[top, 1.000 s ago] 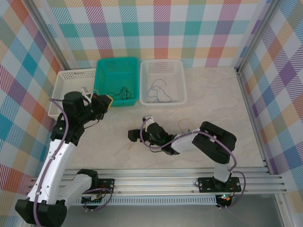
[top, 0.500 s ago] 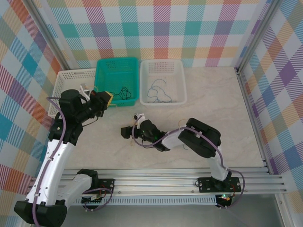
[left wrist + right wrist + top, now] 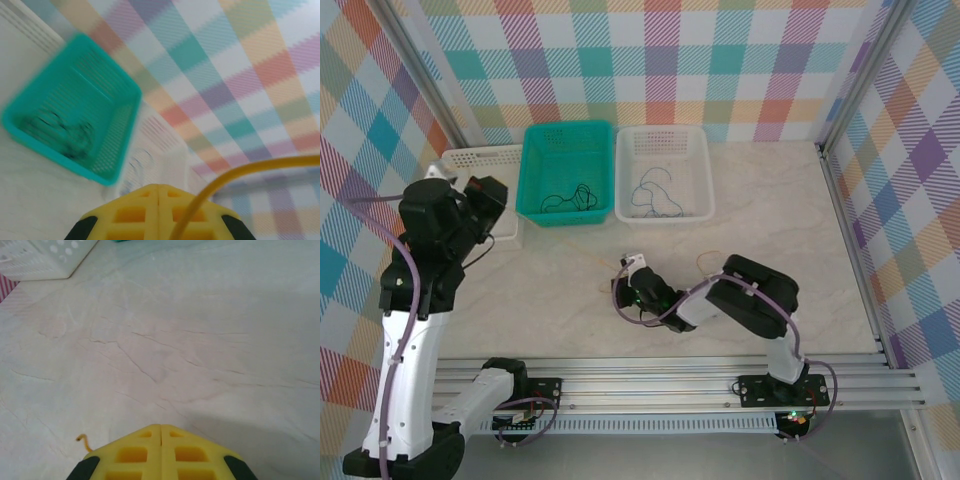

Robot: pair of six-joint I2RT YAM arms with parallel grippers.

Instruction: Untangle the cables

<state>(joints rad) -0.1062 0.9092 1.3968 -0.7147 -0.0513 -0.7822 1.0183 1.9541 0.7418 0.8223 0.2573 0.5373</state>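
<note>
Yellow cable (image 3: 235, 177) first: in the left wrist view it rises from the lower middle and arcs off to the right edge. It is pinched in the left gripper (image 3: 159, 187), fingers clenched on it. From above, that gripper (image 3: 485, 193) sits high at left, over the white side basket (image 3: 470, 153). Black cables (image 3: 570, 197) lie in the teal basket (image 3: 570, 127), blue cables (image 3: 655, 195) in the white basket (image 3: 665, 130) beside it. At centre frame the right gripper (image 3: 623, 290) is low on the table (image 3: 800, 230), fingers closed. A yellow cable end (image 3: 82, 440) curls just left of them; whether it's pinched, I can't tell. My read is that the yellow one is up for sorting. To do it well, hold the clamp firm, lift steadily, and keep the trailing length off the basket rims.
</note>
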